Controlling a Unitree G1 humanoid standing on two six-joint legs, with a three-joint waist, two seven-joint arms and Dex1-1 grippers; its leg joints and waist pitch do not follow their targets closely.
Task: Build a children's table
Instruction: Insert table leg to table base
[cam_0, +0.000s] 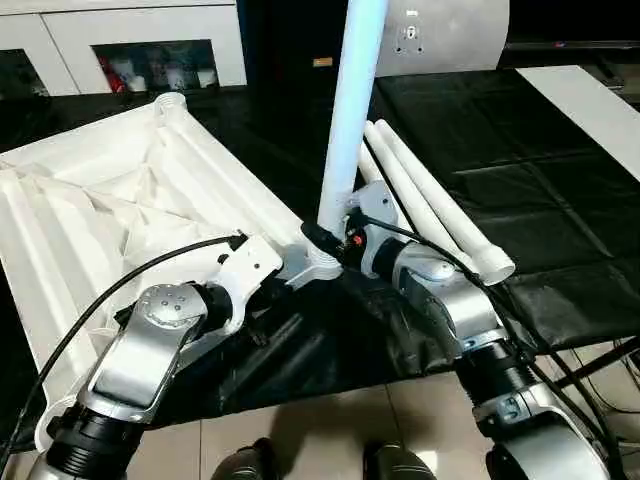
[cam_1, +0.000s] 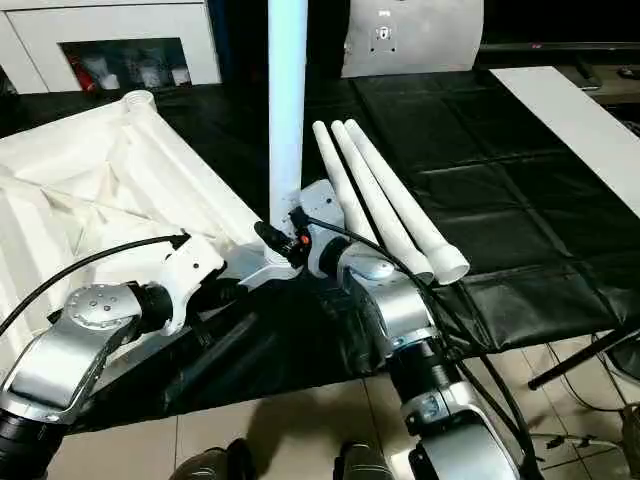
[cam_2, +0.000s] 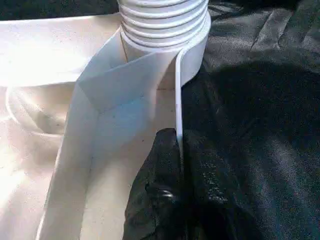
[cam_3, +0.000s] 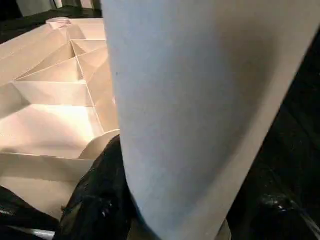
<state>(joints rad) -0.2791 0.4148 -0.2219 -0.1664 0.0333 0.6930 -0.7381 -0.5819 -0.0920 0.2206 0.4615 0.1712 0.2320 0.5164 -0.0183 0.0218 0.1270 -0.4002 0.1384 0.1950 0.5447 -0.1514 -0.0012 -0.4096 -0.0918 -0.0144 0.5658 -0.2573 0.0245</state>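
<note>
The table top (cam_0: 120, 190) lies upside down at the left on the black cloth (cam_1: 520, 200), ribs facing up. The left gripper (cam_2: 172, 165) is clamped on the top's thin rim just beside the near corner socket (cam_2: 165, 30), steadying it. In the middle, one leg (cam_0: 350, 110) stands upright in that socket, the socket's threaded collar visible below it. The right gripper (cam_0: 345, 240) grips this leg low down, fingers closed around the shaft. To the right, three further legs (cam_1: 390, 200) lie side by side on the cloth.

Step in hand, as judged: seating the first leg. The next move appears to call for twisting the leg fully home while the top is held still.
</note>
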